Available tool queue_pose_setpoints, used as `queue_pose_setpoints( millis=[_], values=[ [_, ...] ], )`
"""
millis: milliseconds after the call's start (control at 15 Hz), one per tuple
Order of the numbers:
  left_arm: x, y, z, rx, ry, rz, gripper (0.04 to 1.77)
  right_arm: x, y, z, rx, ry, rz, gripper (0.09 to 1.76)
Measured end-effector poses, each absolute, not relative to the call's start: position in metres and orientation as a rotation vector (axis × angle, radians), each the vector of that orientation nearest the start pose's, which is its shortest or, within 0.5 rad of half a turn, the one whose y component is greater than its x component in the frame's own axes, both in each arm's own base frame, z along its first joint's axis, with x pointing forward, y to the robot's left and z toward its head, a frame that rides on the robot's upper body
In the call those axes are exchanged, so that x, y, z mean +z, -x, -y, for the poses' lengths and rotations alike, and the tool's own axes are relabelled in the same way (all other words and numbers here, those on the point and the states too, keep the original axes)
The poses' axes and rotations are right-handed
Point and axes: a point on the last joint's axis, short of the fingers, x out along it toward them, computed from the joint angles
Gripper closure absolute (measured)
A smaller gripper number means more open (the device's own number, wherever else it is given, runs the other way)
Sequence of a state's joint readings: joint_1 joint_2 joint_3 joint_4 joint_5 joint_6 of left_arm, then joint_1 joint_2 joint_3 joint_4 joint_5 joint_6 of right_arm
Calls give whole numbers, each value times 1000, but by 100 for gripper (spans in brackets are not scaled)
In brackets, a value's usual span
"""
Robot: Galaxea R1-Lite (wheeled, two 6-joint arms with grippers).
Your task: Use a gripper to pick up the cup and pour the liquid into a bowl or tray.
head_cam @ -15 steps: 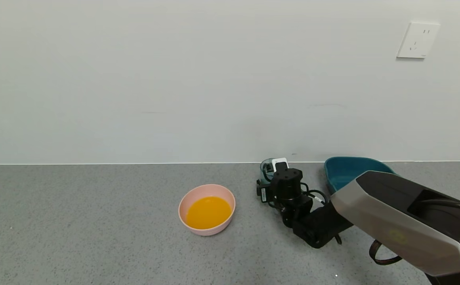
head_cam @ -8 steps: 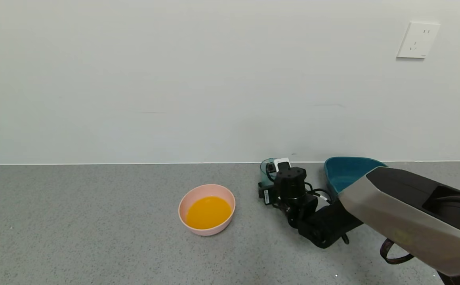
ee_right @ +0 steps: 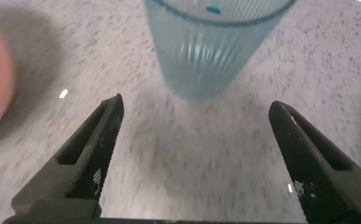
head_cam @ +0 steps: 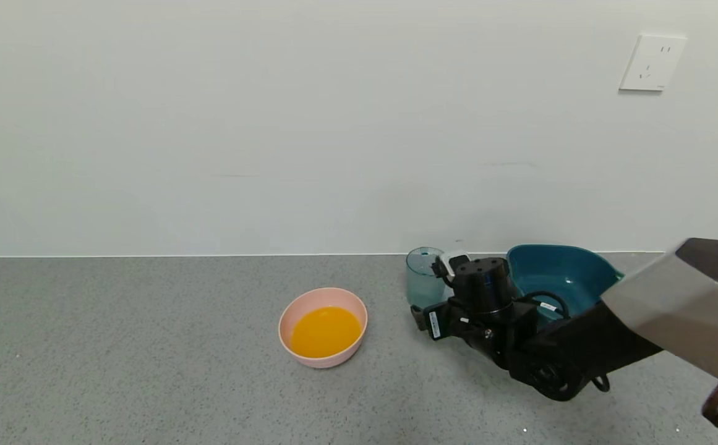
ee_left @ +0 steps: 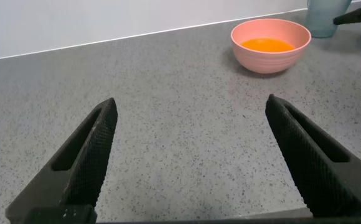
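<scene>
The blue-green cup stands upright on the grey counter near the wall, and no liquid shows in it. My right gripper is open and empty, a short way back from the cup, with its jaws wide apart and touching nothing. The pink bowl sits to the cup's left and holds the orange liquid. My left gripper is open and empty, well above bare counter, far from the bowl; it does not show in the head view.
The dark teal tray stands against the wall just right of the cup, behind my right wrist. A white wall socket is high on the right. The wall runs along the counter's far edge.
My right arm has drawn back to the right and away from the cup. The cup, half hidden behind the wrist before, is now mostly in view. The bowl has not moved.
</scene>
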State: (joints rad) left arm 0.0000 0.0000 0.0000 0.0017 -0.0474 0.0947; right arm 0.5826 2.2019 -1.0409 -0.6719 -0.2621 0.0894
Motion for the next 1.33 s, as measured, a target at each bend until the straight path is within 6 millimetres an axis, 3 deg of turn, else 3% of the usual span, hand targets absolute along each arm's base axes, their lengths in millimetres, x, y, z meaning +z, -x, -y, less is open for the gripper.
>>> queue_pose_setpoints(
  millis=[533, 867, 1333],
  values=[
    [75, 23, 1, -47, -95, 1, 9, 153, -274, -173, 327, 105, -452, 15],
    [75, 23, 1, -47, -95, 1, 9, 173, -215, -142, 355, 197, -533, 15],
    [75, 23, 1, -47, -95, 1, 9, 193, -145, -92, 361, 200, -439, 15]
  ],
)
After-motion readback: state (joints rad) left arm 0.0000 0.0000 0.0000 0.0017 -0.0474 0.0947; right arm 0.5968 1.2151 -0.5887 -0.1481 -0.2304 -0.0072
